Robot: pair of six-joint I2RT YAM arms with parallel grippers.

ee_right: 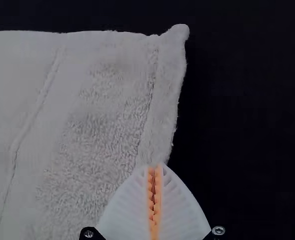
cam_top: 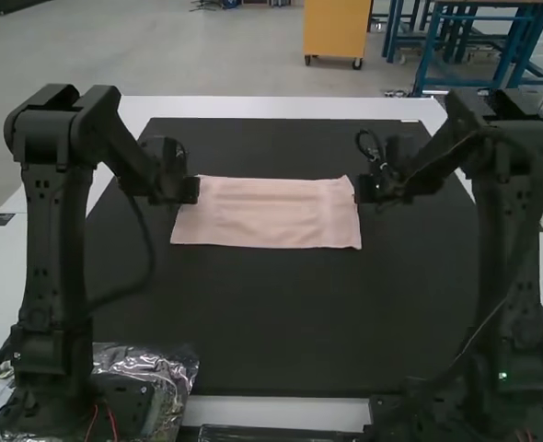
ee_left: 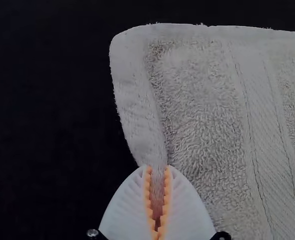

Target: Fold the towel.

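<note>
The pale pink towel (cam_top: 267, 214) lies spread as a long, fairly flat rectangle on the black mat; its number of layers cannot be told. My left gripper (cam_top: 190, 191) is at its left short side, near the far corner, and my right gripper (cam_top: 365, 190) is at the right short side. In the left wrist view, the left gripper (ee_left: 157, 168) pinches the side hem of the towel (ee_left: 202, 105) between its orange pads. The right gripper (ee_right: 155, 167) is closed on the other side edge of the towel (ee_right: 102, 110), its pads almost together.
The black mat (cam_top: 262, 322) stretches toward the arm bases on a white table (cam_top: 281, 108). Crumpled clear plastic (cam_top: 166, 368) lies beside the left arm's base. A dark bar (cam_top: 281, 433) runs along the near edge.
</note>
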